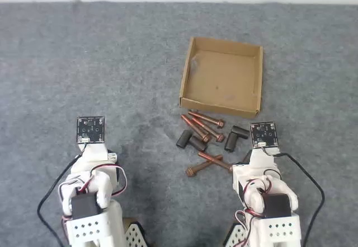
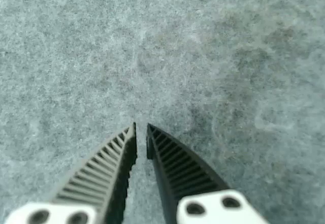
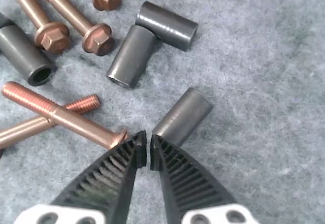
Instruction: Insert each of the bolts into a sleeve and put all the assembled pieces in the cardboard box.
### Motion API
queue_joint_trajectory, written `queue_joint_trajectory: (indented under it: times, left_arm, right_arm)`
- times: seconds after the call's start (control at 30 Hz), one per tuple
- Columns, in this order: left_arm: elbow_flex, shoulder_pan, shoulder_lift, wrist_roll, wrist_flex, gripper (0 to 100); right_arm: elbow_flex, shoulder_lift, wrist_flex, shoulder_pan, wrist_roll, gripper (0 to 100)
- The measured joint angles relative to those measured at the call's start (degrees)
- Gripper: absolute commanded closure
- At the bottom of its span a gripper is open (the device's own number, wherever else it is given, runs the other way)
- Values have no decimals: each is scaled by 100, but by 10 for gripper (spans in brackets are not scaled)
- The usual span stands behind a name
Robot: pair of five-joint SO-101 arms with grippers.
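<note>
two pairs of jaws, the right pressed together on nothing, the left slightly open. my right gripper [image 3: 148, 150] hangs low on the near side of the cardboard box [image 1: 221, 107]. its tips are just beside one dark sleeve [image 3: 183, 117] and the head of a copper bolt [image 3: 66, 120] that lies crossed over another. beyond those, closer to the box's near wall, lie three more bolts [image 3: 99, 36] and more sleeves [image 3: 131, 56], all loose, none joined. my left gripper [image 2: 141, 142] sits over bare grey mat [image 2: 203, 56], well apart from the box on its left side. the box holds nothing, so i judge the task is at its first step: picking a part. next i must spread the right jaws, straddle the nearest sleeve across its width and close. the left then needs a bolt to push in.
</note>
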Motion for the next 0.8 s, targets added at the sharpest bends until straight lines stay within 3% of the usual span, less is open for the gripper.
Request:
queue_joint_trajectory:
  times: [0.8]
  left_arm:
    - [-193, -35, 0, 0, 9, 961]
  right_arm:
    - [-26, 0, -70, 237, 0, 988]
